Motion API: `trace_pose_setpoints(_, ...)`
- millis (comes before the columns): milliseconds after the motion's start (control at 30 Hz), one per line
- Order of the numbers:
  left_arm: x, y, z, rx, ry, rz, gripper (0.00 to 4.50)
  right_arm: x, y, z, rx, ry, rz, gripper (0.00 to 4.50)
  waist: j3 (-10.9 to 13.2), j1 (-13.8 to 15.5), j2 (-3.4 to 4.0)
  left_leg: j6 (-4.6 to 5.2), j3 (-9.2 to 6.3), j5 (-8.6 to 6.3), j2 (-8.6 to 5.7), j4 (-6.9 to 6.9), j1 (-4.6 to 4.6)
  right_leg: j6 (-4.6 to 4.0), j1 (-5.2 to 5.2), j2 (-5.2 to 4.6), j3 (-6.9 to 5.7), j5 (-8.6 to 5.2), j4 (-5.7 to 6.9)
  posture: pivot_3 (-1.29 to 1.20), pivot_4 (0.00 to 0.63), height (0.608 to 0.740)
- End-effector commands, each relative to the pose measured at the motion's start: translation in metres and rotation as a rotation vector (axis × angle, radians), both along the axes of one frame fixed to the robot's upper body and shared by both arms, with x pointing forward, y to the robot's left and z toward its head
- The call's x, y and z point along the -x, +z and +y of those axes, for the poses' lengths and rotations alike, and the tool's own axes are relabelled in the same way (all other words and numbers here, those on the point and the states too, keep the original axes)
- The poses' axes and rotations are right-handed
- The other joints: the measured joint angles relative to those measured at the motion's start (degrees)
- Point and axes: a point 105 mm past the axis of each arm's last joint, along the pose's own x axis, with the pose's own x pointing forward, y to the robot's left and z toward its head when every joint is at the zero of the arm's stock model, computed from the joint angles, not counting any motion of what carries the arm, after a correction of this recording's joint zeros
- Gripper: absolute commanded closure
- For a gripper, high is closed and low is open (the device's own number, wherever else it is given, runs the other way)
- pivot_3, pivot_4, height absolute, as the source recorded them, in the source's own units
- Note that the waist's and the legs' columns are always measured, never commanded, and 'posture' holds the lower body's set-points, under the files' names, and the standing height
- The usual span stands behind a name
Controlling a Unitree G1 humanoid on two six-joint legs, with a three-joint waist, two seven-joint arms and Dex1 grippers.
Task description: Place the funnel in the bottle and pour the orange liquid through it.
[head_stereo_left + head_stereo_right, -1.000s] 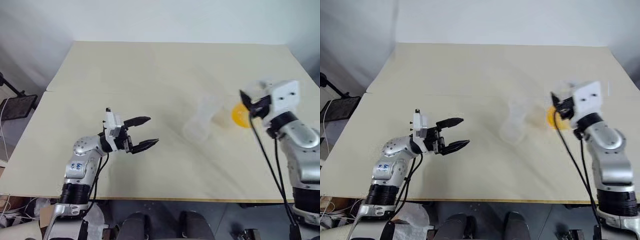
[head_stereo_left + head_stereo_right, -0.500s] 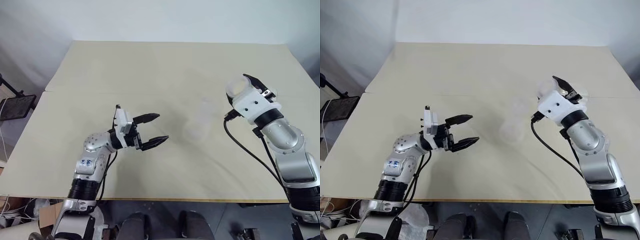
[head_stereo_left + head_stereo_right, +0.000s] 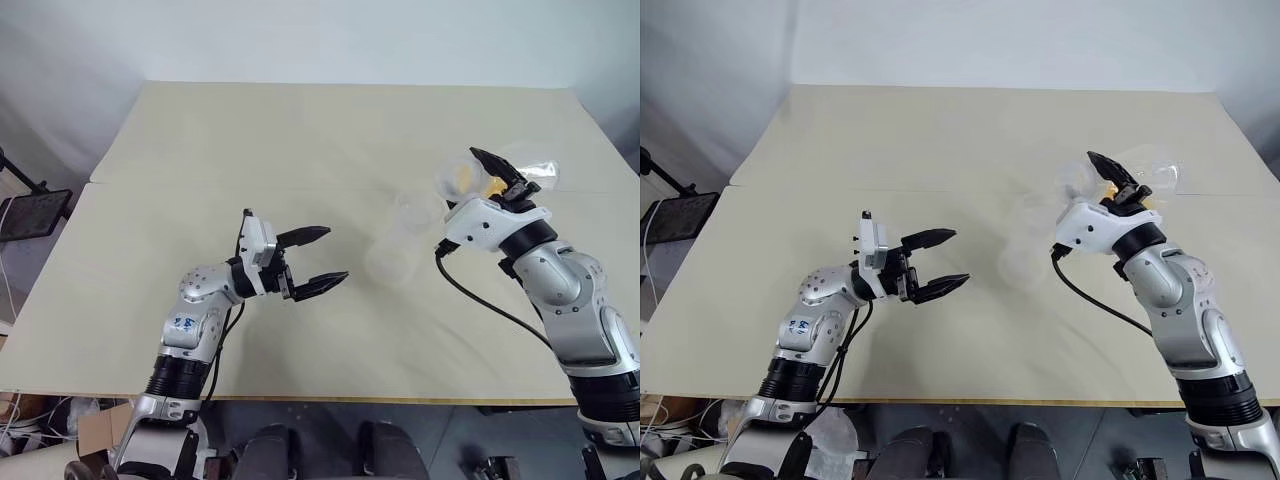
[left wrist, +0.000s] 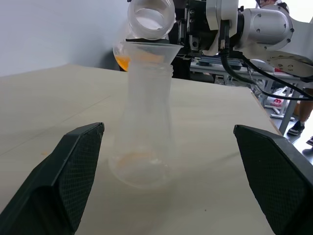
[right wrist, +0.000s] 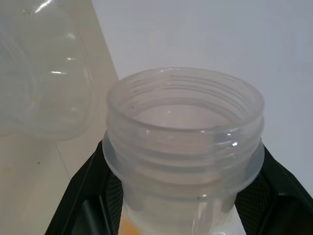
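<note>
Clear glass stands in the middle of the desk [image 3: 250,140]: this is the bottle [image 4: 143,142], upright, with the funnel [image 4: 150,53] already sitting in its neck, cone end up. The right claw [image 3: 497,178] is shut around the neck of the bigger flask [image 4: 150,15], gripping it tight. That flask is tipped over on its side, so its long way runs almost flat, and its open mouth sits right above the funnel, a little to the side of the cone's middle. The mouth looks apart from the funnel, not touching it. The orange liquid [image 4: 122,60] is mostly inside the tipped flask, seen as an orange patch behind the funnel. A thin orange smear lies at the bottom of the bottle, so I think a bit has gone in, but most is left to pour. The flask needs to tip more with its mouth kept over the cone, or the liquid may spill on the desk. The left claw [image 3: 310,263] is wide open and holds nothing. It points at the bottle from the other side, near but not touching.
</note>
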Motion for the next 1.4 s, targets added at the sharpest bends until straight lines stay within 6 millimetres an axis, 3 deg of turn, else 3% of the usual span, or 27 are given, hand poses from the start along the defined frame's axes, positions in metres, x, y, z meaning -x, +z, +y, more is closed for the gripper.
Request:
trace_pose_setpoints(33, 0.003, 0.008, -0.007, 0.004, -0.017, -0.048, 0.00, 0.012, 0.018, 0.011, 0.099, 0.023, -0.117, 2.02, 0.0, 0.0, 0.00, 0.00, -0.01, 0.00, 0.00, 0.00, 0.00, 0.00, 0.00, 0.00, 0.00, 0.00, 0.00, 0.00, 0.150, 0.740)
trace_pose_setpoints(633, 0.003, 0.006, -0.007, 0.005, -0.007, -0.038, 0.00, 0.012, 0.014, 0.011, 0.278, -0.017, -0.212, 2.02, 0.0, 0.0, -0.01, -0.03, -0.01, 0.02, 0.01, 0.00, 0.00, 0.00, 0.00, 0.01, 0.00, 0.00, -0.01, 0.00, 0.150, 0.740)
trace_pose_setpoints(1400, 0.007, 0.004, -0.012, 0.020, -0.016, -0.024, 0.00, 0.011, 0.025, 0.007, 0.403, -0.077, -0.320, 2.02, 0.0, 0.0, -0.01, -0.04, -0.01, 0.02, 0.02, 0.00, 0.00, 0.00, 0.01, 0.01, 0.00, 0.00, -0.02, 0.00, 0.150, 0.740)
